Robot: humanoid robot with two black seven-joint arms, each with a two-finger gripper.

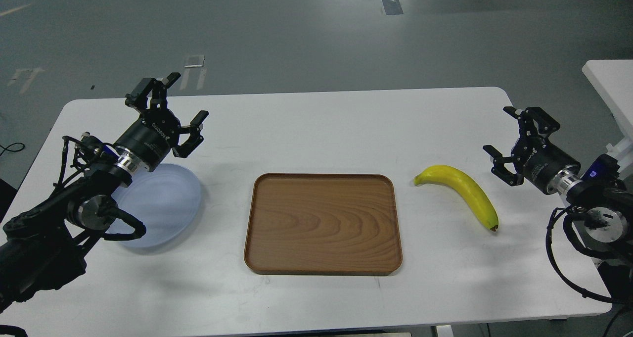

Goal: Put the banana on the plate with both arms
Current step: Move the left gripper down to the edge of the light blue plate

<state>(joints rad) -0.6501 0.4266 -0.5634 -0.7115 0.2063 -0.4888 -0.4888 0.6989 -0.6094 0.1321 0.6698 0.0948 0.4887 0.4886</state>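
The yellow banana (462,191) lies on the white table (316,124), right of the brown tray, dark tip toward the front. The pale blue-grey plate (163,206) lies at the left of the table, partly hidden by my left arm. My left gripper (170,107) is open and empty, held above the table just behind the plate. My right gripper (504,131) is open and empty, a short way right of the banana and apart from it.
A rectangular brown wood-grain tray (322,223) with nothing in it lies at the table's middle, between plate and banana. A second white table's corner (610,79) shows at the right edge. Grey floor lies beyond the far edge.
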